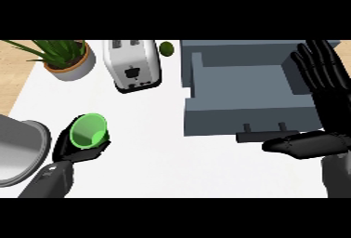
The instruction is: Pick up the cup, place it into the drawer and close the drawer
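The white tabletop (171,162) carries an open grey drawer (240,114) at two o'clock, its dark handle (255,136) facing six. At three o'clock is the right robot hand (330,100), fingers straight and spread, thumb just beside that handle. A toaster (133,65) sits at twelve and a potted plant (65,58) at eleven. At eight o'clock the left robot hand (75,151) curls round the green cup (87,130) — tilted, mouth showing.

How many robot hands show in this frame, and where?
2. The left robot hand is at lower left, curled round the green cup; the right robot hand is open at the right, beside the drawer. Neither is hidden.
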Robot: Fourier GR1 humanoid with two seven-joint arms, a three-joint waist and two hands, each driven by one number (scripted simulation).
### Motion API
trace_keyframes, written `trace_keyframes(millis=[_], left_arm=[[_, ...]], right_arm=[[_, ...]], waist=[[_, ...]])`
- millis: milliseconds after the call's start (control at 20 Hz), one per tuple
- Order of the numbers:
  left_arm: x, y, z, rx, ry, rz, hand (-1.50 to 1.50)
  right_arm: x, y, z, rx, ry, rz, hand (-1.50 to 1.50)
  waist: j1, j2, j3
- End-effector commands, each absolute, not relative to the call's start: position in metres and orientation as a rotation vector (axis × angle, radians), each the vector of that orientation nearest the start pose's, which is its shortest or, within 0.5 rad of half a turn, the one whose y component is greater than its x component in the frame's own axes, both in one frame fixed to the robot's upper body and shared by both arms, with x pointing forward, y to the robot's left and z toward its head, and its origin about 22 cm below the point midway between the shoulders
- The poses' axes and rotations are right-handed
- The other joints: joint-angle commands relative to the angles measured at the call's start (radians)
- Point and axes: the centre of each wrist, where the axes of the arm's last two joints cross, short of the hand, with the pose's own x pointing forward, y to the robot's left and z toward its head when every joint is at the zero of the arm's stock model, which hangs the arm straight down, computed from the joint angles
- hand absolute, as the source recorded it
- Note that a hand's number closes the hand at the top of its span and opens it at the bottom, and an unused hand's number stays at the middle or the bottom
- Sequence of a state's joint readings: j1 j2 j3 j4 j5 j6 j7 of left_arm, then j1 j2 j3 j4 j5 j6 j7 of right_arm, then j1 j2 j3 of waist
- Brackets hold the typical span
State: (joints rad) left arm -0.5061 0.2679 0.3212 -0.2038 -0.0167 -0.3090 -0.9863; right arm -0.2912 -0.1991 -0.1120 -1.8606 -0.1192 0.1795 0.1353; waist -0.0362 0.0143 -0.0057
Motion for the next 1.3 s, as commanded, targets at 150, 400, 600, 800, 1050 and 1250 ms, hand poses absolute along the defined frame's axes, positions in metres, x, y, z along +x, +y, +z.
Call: trace_keyframes(millis=[150,400,600,800,1050,1250], left_arm=[[0.279,0.325,-0.129,0.166,-1.966,0.007,1.5],[0.287,0.292,-0.135,0.308,-1.992,0.169,1.5],[0.311,0.275,-0.118,0.111,-2.07,0.266,1.5],[0.336,0.257,-0.097,-0.098,-2.124,0.181,1.5],[0.369,0.24,-0.053,-0.187,-2.14,0.067,1.5],[0.401,0.198,-0.003,-0.223,-2.174,-0.01,1.5]], right_arm=[[0.274,-0.263,0.168,0.06,-2.008,0.273,-1.5],[0.279,-0.264,0.152,0.059,-1.993,0.262,-1.5],[0.267,-0.267,0.151,0.06,-1.991,0.255,-1.5],[0.267,-0.274,0.149,0.047,-1.983,0.271,-1.5],[0.272,-0.29,0.151,-0.004,-1.969,0.263,-1.5],[0.257,-0.27,0.141,-0.001,-1.971,0.251,-1.5]], waist=[[0.001,-0.001,0.001],[0.011,0.0,0.002],[0.007,-0.006,0.003],[0.015,-0.011,0.004],[0.043,-0.019,0.007],[0.036,-0.022,0.007]])
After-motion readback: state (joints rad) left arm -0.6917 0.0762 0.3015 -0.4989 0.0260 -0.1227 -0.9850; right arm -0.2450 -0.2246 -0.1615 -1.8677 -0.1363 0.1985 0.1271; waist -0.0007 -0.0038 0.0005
